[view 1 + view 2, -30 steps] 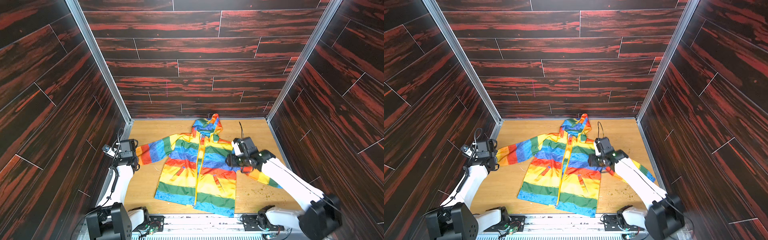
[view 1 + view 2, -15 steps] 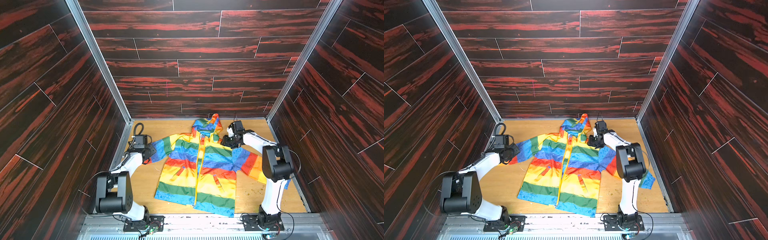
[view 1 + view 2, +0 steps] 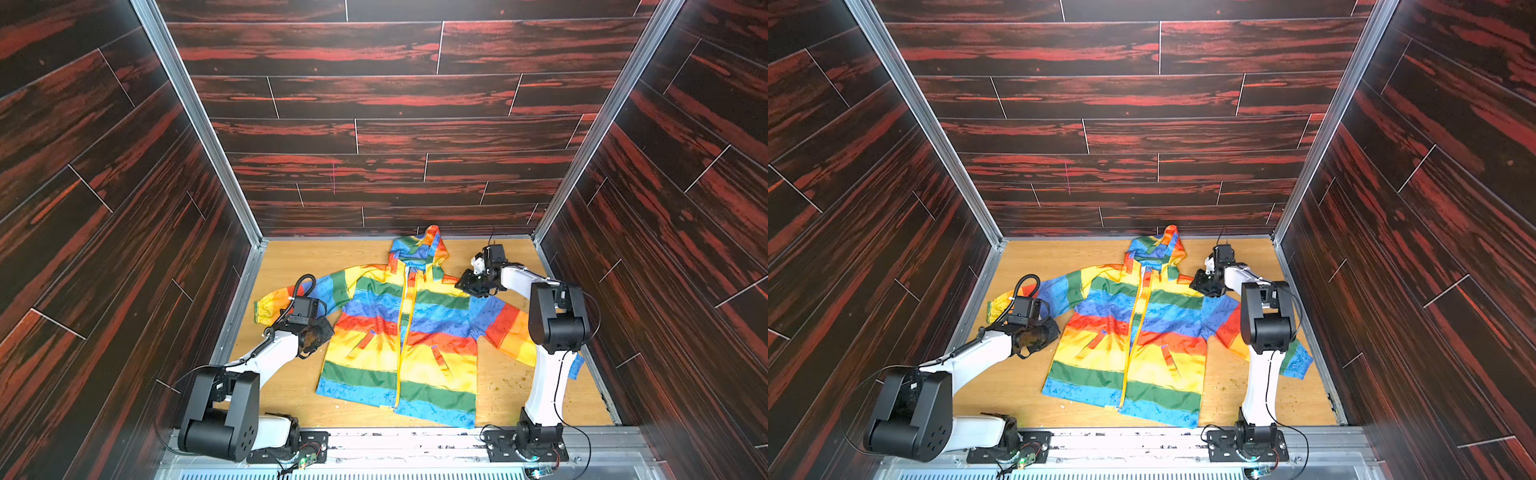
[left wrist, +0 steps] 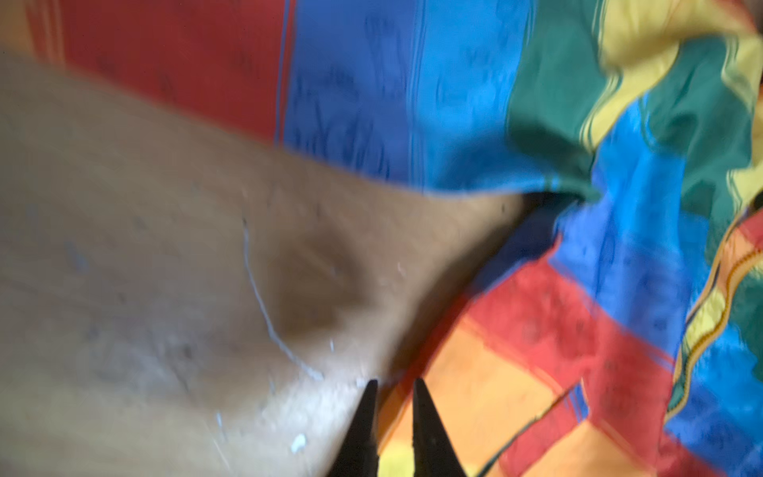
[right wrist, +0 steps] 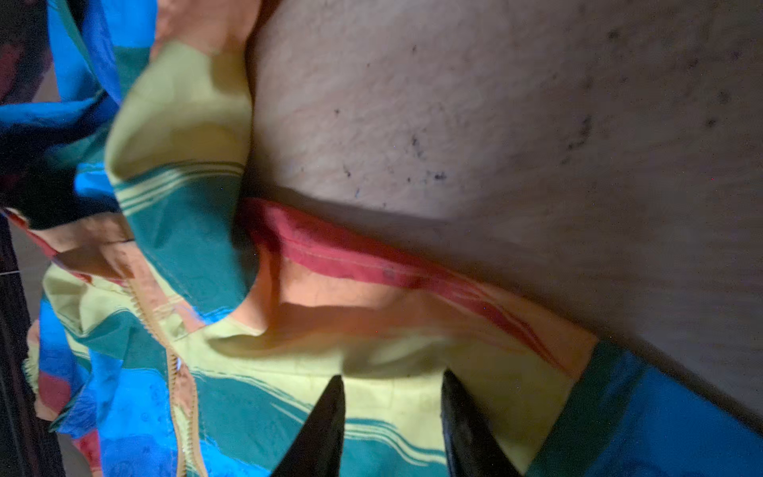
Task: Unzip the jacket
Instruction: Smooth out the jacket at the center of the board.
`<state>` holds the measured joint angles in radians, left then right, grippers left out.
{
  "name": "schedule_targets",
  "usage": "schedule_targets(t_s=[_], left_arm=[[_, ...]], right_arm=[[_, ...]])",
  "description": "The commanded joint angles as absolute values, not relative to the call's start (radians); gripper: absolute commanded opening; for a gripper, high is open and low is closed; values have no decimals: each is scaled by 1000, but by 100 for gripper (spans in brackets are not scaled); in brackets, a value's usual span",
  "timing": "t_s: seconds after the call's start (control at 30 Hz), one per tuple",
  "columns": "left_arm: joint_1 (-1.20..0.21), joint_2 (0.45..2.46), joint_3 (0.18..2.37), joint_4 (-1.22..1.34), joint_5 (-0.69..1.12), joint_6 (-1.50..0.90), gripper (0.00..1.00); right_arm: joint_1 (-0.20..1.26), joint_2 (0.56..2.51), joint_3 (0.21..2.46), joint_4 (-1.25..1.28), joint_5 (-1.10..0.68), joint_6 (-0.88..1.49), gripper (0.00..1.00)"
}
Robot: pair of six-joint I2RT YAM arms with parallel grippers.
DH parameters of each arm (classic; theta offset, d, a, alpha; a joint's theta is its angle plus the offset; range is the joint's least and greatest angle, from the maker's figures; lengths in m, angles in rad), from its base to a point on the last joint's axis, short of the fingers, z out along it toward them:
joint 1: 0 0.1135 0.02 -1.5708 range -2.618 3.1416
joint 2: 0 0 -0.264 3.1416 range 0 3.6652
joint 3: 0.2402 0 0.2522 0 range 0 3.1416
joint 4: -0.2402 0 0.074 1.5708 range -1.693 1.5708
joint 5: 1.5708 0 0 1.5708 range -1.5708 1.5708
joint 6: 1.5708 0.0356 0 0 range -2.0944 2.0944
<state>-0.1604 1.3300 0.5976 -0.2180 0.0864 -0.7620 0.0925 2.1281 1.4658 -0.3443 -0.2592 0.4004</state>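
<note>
Item: the jacket [image 3: 374, 328], rainbow-striped, laid front up and flat on the wooden counter [image 3: 291, 390], with its hood [image 3: 417, 249] toward the back wall; we see it in both top views. We enter its yellow zipper [image 3: 402, 345] as open down the upper front, though its pull is too small for us to pick out. The sleeve on the left [image 3: 272, 301] is partly covered by the left arm's wrist. The sleeve on the right [image 3: 505, 328] passes behind the right arm, and only a blue cuff [image 3: 577, 368] shows beyond it. Left end effector [image 3: 322, 332]: at the jacket's side edge below that sleeve. Its wrist view is blurred. The dark fingertips [image 4: 365, 421] stand nearly together with a thin gap, over the line where orange cloth meets the counter, and we cannot tell whether any cloth is pinched. Right end effector [image 3: 465, 284]: at the shoulder beside the hood. In its wrist view the fingers [image 5: 326, 429] are cut off by the frame edge, and the jaws stand apart over a yellow stripe.
</note>
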Motion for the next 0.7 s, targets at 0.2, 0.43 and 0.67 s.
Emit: schedule_targets(t_s=[0.2, 0.43, 0.67], left_arm=[[-264, 1197, 417, -262, -1, -917, 9], [-291, 1098, 471, -403, -16, -862, 44], [-292, 1116, 559, -621, -27, -787, 81]], right_arm=[[66, 2151, 1408, -347, -280, 443, 41], [73, 2006, 1342, -366, -269, 410, 51], [117, 1818, 1243, -410, -219, 396, 58]])
